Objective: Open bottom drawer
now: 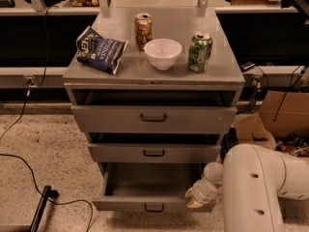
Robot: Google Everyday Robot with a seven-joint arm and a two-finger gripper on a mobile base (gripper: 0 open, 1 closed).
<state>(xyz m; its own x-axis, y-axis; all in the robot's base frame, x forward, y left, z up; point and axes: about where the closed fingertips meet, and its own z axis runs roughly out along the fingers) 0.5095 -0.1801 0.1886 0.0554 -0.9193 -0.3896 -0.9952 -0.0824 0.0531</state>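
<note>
Pincer [195,200] sits low at front right, at the right front corner of the bottom drawer [126,204], touching or nearly so; can't tell if it's apart, together or clamped on anything. White arm [258,187] comes in from the right edge & fills the lower right corner.

Writing: dark blue chip bag [101,50] has white lettering, too small to read for sure. Orange-brown can [143,30] & green can [199,52] both carry printed labels, no brand legible. White bowl [162,53] is plain and sits between the cans, nearer the front.

Surface & room: grey metal table [145,74] w/ 3 drawers; bag at left, cans & bowl toward centre-right. Top drawer [111,120] & middle drawer [116,153] each show a dark gap above the front. Floor is speckled stone-look; black cable [29,164] loops at left, cardboard box [285,115] stands at right. Dark shelving runs behind.

Bottom drawer stands open, sticking out further than the 2 above, inside visible & bare. Its dark bar handle [154,208] is mid-front, left of the pincer & apart from it
</note>
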